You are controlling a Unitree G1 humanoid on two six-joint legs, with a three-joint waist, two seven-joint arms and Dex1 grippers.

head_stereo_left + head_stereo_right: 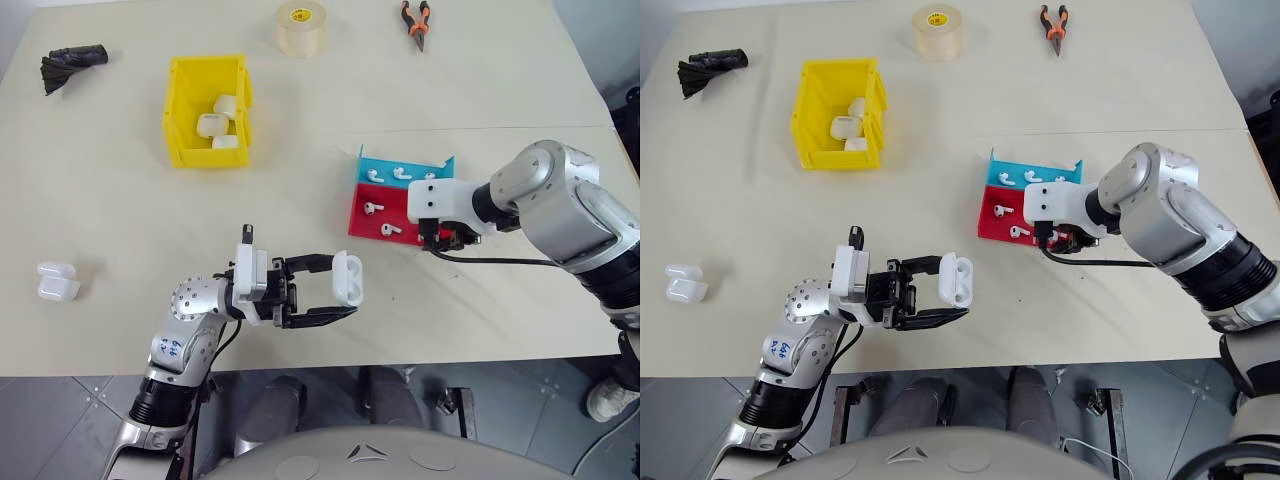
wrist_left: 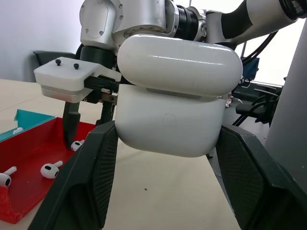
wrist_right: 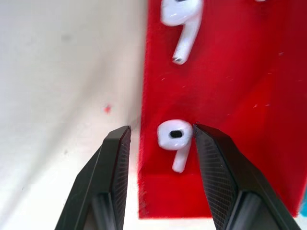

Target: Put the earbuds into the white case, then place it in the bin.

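White case is clamped in your left gripper above the table's near edge, its lid cracked open in the left wrist view. Your right gripper hangs over the near edge of the red tray, fingers parted around one earbud, one tip touching it, nothing gripped. Bare table separates you from the yellow bin, well apart at the far left with three cases inside.
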